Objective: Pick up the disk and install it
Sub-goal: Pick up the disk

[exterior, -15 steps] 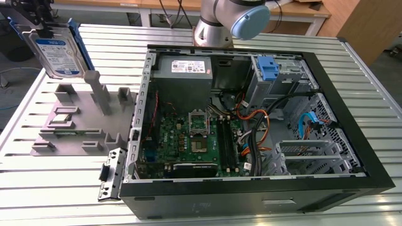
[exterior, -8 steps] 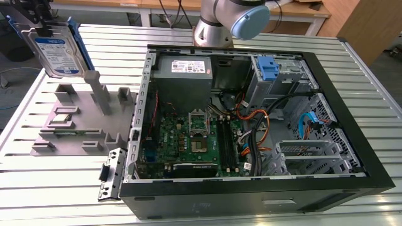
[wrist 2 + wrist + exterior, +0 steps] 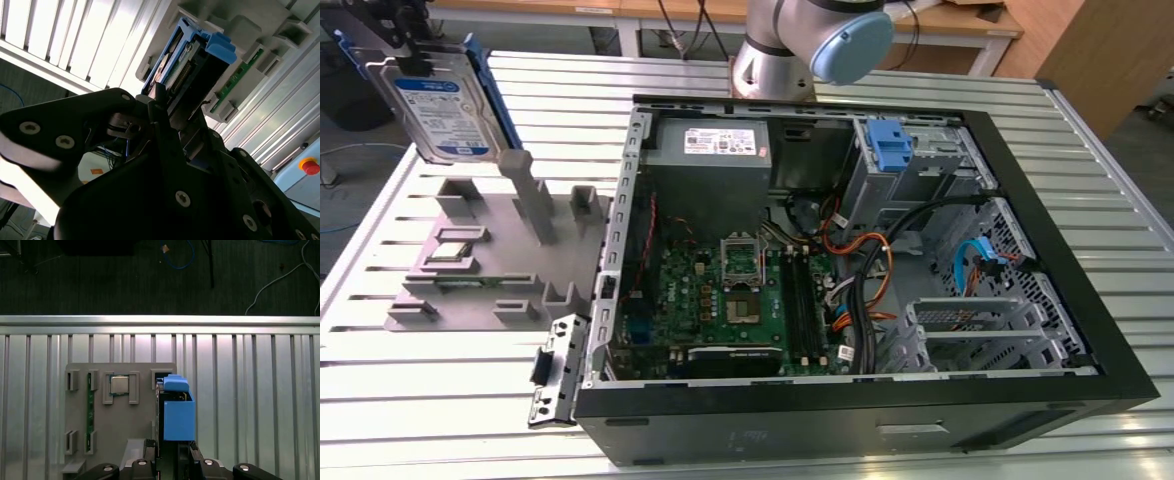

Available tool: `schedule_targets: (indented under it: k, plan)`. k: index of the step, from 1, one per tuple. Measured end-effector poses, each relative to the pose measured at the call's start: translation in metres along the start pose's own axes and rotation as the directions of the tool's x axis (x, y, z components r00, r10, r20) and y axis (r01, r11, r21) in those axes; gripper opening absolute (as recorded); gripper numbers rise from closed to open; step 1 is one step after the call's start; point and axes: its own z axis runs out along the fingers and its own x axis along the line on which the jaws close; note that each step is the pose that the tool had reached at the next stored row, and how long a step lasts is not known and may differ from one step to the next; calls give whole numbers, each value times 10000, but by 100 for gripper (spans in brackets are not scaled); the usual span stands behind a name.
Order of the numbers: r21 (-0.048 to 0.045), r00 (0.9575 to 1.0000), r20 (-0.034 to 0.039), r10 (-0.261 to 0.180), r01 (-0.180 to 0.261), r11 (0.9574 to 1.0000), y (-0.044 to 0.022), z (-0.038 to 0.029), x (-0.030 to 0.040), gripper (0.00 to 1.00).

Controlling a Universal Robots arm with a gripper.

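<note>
Above the grey fixture (image 3: 500, 268), we see the gripper (image 3: 411, 50) clamped on the disk (image 3: 447, 112), hanging upright beneath it, well apart from the computer case (image 3: 787, 432).

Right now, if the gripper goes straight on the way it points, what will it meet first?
Probably the grey fixture. The gripper points down at it, shut on the disk, so the disk's lower end would touch first, near the fixture's edge; depth is unclear.
</note>
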Motion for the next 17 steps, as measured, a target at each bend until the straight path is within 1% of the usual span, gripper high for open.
schedule_targets:
  k: [6, 17]
  plan:
    - [0, 10000, 0, 0, 0, 10000, 1, -32, -2, 35]
    - [0, 10000, 0, 0, 0, 10000, 5, -137, -6, 35]
